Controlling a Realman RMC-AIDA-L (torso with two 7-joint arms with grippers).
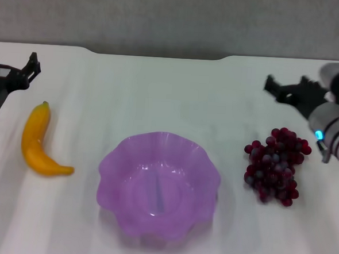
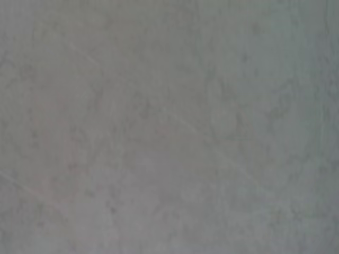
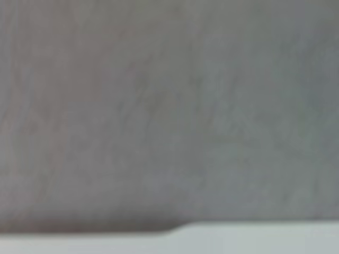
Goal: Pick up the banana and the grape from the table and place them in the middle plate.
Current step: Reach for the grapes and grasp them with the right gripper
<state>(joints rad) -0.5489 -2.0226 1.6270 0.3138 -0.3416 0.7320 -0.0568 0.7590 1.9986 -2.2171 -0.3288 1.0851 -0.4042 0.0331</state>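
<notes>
No writing shows. Only the head view shows the banana (image 1: 39, 142) left and the grape (image 1: 275, 165) right of the empty middle plate (image 1: 116, 158) on the counter (image 1: 171, 92). The left hand (image 1: 12, 60) and right hand (image 1: 281, 88) seem open, holding nothing.

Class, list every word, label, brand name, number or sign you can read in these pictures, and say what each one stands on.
None: no readable text in any view.
The banana, the grape, the middle plate and the table carry no print or label.
</notes>
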